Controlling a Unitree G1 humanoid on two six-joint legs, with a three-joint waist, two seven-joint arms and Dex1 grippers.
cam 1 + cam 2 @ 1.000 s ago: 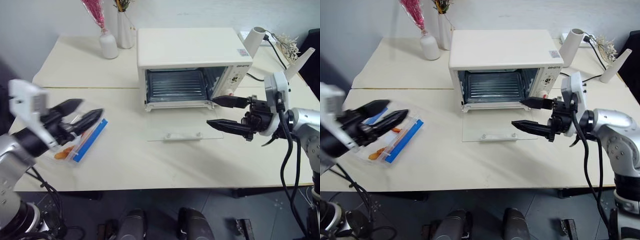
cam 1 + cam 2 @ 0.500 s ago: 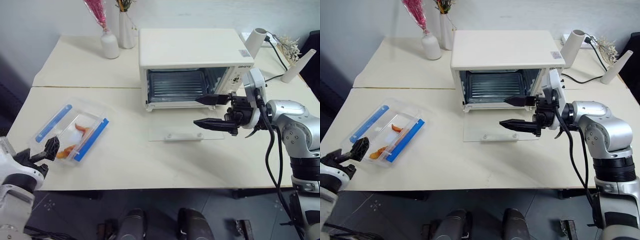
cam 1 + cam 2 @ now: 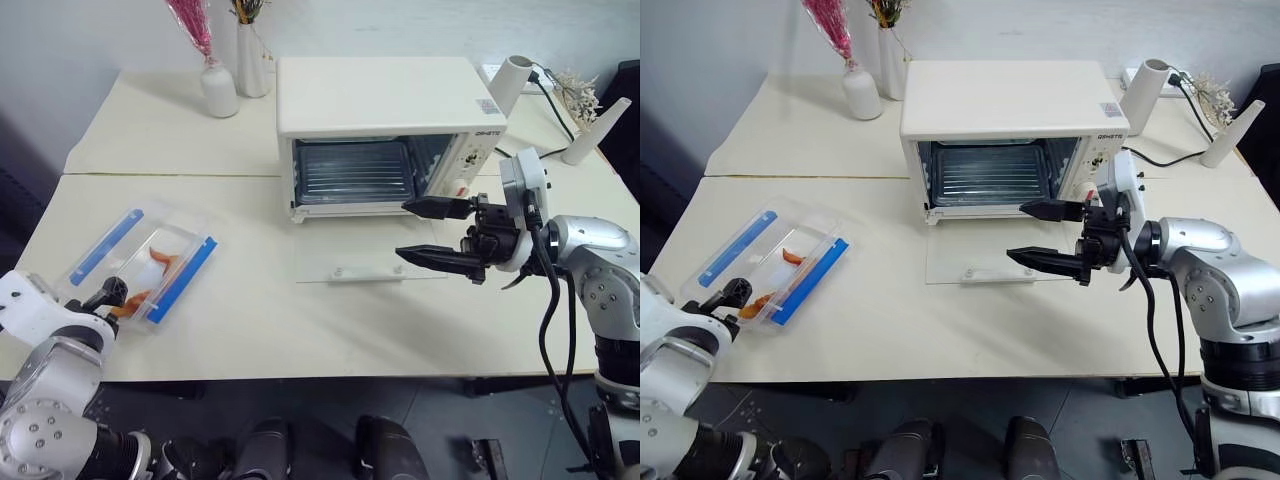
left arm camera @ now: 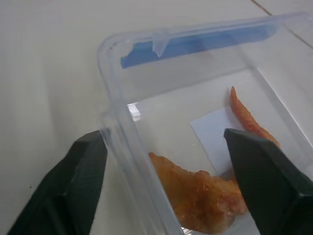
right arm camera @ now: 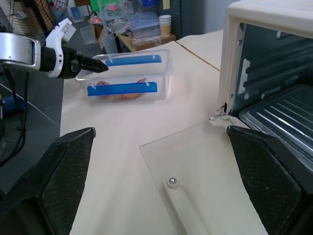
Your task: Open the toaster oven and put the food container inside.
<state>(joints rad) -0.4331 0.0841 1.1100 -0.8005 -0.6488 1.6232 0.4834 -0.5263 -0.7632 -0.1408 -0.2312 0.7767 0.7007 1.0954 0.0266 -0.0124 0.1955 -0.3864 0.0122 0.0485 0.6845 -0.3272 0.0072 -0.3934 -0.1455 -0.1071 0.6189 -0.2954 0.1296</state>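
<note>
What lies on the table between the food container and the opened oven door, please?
Nothing: between the food container and the lowered glass door of the toaster oven, the table is bare, seen in both eye views.

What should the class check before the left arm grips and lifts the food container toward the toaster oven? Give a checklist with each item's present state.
1. Toaster oven door down flat on the table: ok.
2. Oven cavity free, rack bare: ok.
3. Left gripper straddling the food container end wall, one finger outside, one inside: ok.
4. Fingers clamped on the wall: not yet.
5. Right gripper clear of the loading path: not ok, it hangs open above the door.
6. Container lid sealed: no.
</note>
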